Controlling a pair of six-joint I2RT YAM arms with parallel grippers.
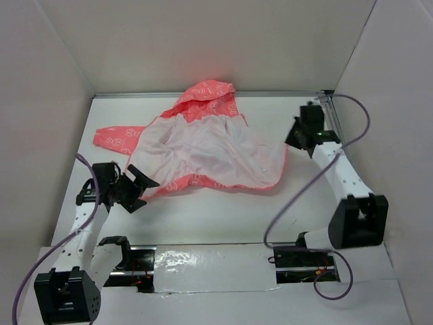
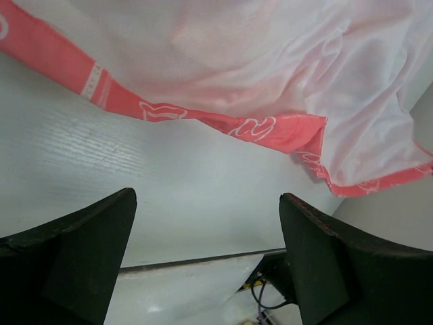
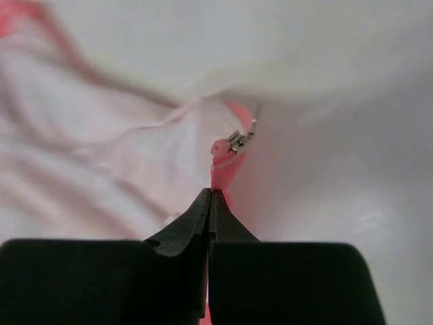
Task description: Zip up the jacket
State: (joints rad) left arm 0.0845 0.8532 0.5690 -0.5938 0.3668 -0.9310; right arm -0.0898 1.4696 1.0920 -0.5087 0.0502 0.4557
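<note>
The coral-pink hooded jacket (image 1: 203, 145) lies open on the white table, pale lining up, hood at the back, one sleeve out to the left. My left gripper (image 1: 141, 191) is open and empty just off the jacket's front left hem; the left wrist view shows the hem (image 2: 250, 127) beyond the spread gripper (image 2: 206, 203). My right gripper (image 1: 291, 142) is at the jacket's right edge. In the right wrist view it (image 3: 212, 193) is shut on the pink zipper edge (image 3: 226, 169), just below the metal zipper slider (image 3: 238, 141).
White walls (image 1: 40, 101) close the table in on the left, back and right. A strip of shiny tape (image 1: 210, 267) and cables (image 1: 298, 203) lie along the near edge between the arm bases.
</note>
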